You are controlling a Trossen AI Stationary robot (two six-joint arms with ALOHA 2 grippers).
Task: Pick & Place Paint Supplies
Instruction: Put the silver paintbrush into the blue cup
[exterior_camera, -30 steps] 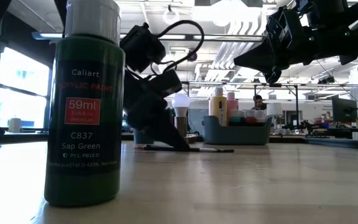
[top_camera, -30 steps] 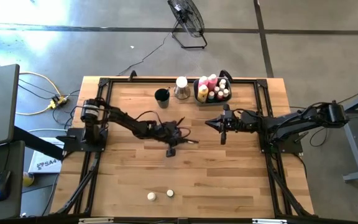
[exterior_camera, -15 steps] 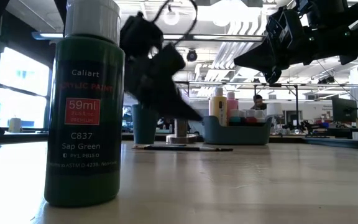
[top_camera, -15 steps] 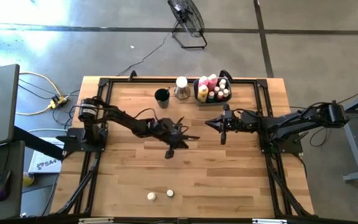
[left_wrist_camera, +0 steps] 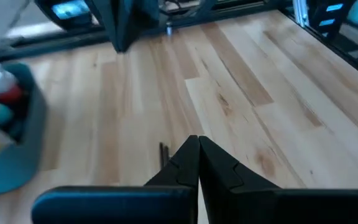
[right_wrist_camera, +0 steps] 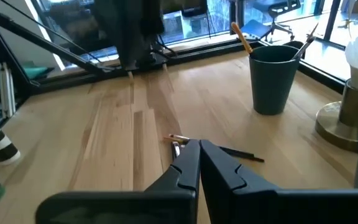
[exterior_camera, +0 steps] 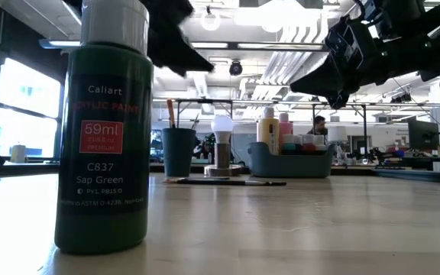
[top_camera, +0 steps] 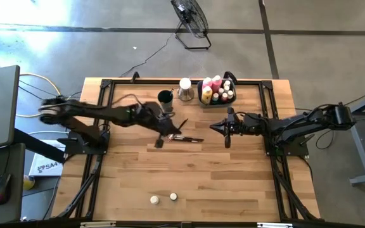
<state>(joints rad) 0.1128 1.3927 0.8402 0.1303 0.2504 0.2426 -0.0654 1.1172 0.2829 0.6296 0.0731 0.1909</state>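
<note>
Three thin dark brushes (top_camera: 185, 139) lie flat on the wooden table near its middle; they also show in the low view (exterior_camera: 228, 182) and in the right wrist view (right_wrist_camera: 219, 148). My left gripper (top_camera: 173, 130) is shut and empty, raised above the table just left of the brushes; one brush end (left_wrist_camera: 163, 149) shows beneath it. To the right of the brushes, my right gripper (top_camera: 215, 126) hangs shut and empty above the table. A green paint bottle (exterior_camera: 105, 130) stands upright close to the low camera. Two white-capped paint bottles (top_camera: 163, 198), the green one among them, stand near the front edge.
At the far edge stand a dark cup (top_camera: 165, 97) holding brushes, a bulb-shaped object (top_camera: 184, 88) and a grey-blue bin (top_camera: 228, 98) holding several paint bottles. Bare wood lies between the brushes and the front bottles.
My left gripper has risen from the tabletop beside the brushes, drawn back a little toward the far left and rolled somewhat, staying shut. The brushes lie where they were. My right gripper has kept still.
</note>
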